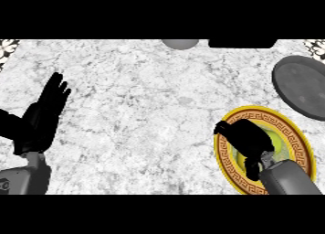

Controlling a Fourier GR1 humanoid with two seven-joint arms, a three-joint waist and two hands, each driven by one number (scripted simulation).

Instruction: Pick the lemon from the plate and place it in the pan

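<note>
Overhead, a grey-and-white marbled counter [152, 114] is seen from steeply above. At the near right lies a round plate [301, 153] with a yellow rim and a brown band of key pattern. The right hand [249, 137] is lowered over the middle of this plate, its black fingers curled downward, its grey forearm entering from the near edge. A sliver of yellow-green, taken to be the lemon [275, 141], shows just right of the curled fingers, on the plate's centre; most of it is hidden by the hand, and whether the fingers are closed on it cannot be told. Further away and to the right, apart from the plate, a dark grey round pan [306, 87] is cut off by the right edge. At the left, the left hand [40, 116] is held open, fingers straight and pointing away, resting well apart from everything. At the far edge, a grey rounded object [180, 44] and a black block [241, 43] are partly visible.
</note>
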